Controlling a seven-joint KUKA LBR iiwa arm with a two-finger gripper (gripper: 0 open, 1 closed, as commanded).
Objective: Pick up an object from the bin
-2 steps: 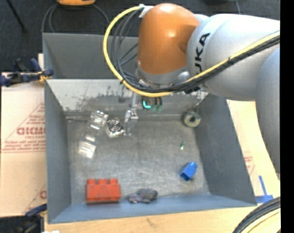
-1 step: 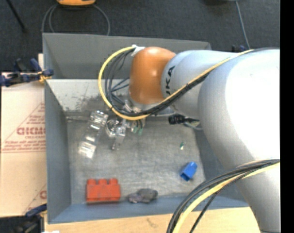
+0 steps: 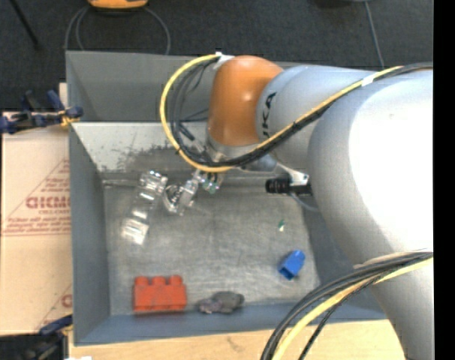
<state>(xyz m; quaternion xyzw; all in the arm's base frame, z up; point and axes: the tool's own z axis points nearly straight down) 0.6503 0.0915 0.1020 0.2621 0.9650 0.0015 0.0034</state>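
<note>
Plainly, tool [image 3: 180, 194] sits low over floor of grey metal bin [image 3: 88, 201], well beyond red studded plastic brick [image 3: 160, 293], near far wall. Open or closed: cannot tell. Nothing seen held. Pale glassy shapes [image 3: 151, 183] just beside tool; object or glint, unclear. Risk: closing on bare metal, scraping floor. Grey lumpy thing [image 3: 221, 302] just right of brick, small blue block [image 3: 291, 265] further right; both well apart from tool, likely missed.

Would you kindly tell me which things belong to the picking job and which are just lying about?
Job: gripper; clear plastic piece nearest it; grey bin.
Lying about: red brick; grey lump; blue piece; second clear piece.
</note>
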